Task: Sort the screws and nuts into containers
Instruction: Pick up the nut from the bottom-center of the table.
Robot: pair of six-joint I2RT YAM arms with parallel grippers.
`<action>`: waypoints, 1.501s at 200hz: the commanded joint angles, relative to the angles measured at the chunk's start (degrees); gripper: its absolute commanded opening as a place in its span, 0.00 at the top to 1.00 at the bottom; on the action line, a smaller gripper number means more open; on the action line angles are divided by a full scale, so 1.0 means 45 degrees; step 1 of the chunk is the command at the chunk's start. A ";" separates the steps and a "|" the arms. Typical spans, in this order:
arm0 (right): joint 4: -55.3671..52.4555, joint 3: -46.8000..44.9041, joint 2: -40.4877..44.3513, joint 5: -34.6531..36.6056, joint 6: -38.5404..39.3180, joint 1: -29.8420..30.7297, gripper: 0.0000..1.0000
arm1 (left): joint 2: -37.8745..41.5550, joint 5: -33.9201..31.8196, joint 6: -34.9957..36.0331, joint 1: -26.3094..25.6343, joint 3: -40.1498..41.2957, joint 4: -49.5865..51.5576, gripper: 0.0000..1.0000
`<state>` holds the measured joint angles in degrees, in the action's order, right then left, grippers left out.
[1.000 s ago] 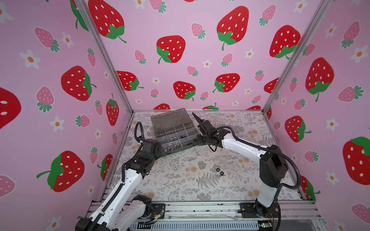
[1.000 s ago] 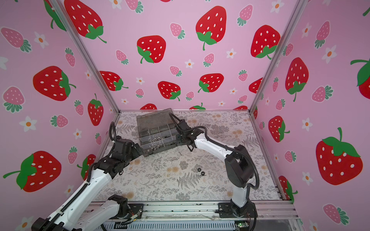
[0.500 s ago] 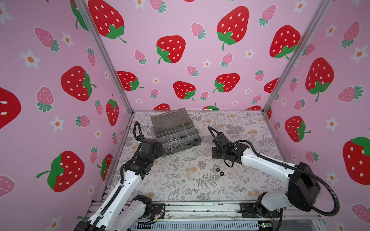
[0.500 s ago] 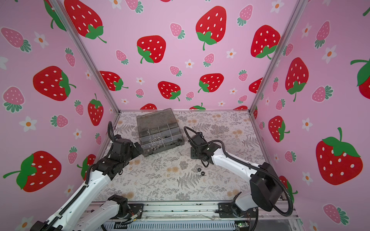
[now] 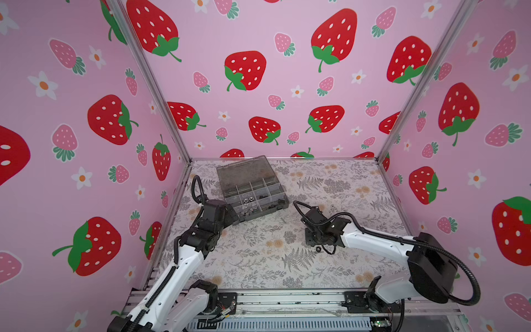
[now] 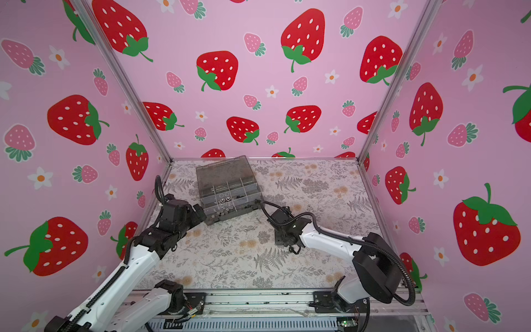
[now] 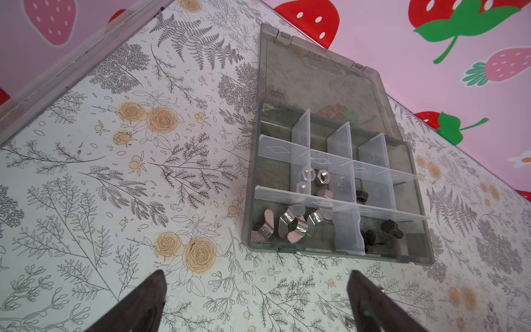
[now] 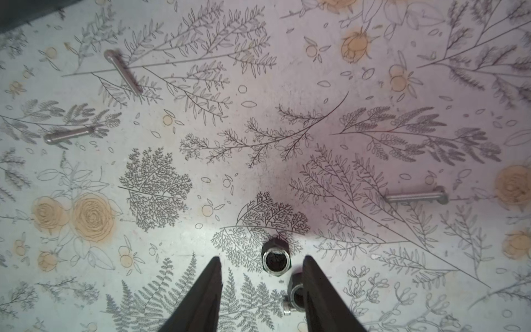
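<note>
Soft, even, bright light filled both top views, leaving only faint shadows on the floral tabletop [image 5: 258,264]. Wide-angle distortion bowed the aluminium posts [image 5: 149,83] that ran toward 11 and 1 o'clock, and stretched the strawberry walls [image 5: 71,172] at 9 and 3 o'clock. In the left wrist view the clear dividers [image 7: 298,198] caught pale glare. The right wrist view had a pink cast. There a silver screw [image 8: 123,72] was smeared by blur, while the black hex nut [image 8: 276,260] looked sharp.
</note>
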<state>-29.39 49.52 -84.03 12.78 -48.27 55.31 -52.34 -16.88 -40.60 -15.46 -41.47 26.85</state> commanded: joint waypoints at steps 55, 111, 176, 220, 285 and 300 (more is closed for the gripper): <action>-0.0876 -0.1187 0.0085 -0.0178 -0.1128 0.0219 0.54 | -0.0627 0.0046 -0.0089 0.0069 -0.0100 0.0118 0.01; -0.0664 -0.1531 0.0055 -0.0031 -0.1079 0.0201 0.56 | -0.0187 0.0081 -0.0206 0.0058 0.0146 0.0115 0.01; -0.0213 -0.1335 -0.0615 0.0003 -0.0713 0.0076 0.61 | -0.0049 -0.0011 -0.0194 0.0064 0.0161 0.0366 0.01; 0.0035 -0.1423 -0.0690 -0.0404 -0.0652 0.0009 0.65 | -0.0014 -0.0060 -0.0216 0.0065 0.0193 0.0475 0.01; 0.0297 -0.1569 -0.0417 -0.0881 -0.0697 -0.0044 0.69 | -0.0088 -0.0137 -0.0119 0.0058 0.0100 0.0458 0.01; 0.0376 -0.1646 -0.0444 -0.0920 -0.0684 -0.0043 0.69 | -0.0108 -0.0118 -0.0128 0.0059 0.0105 0.0432 0.01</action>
<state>-28.08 43.11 -86.13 10.28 -50.92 55.37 -53.17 -16.03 -40.73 -15.46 -40.75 27.88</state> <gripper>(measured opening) 0.309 0.993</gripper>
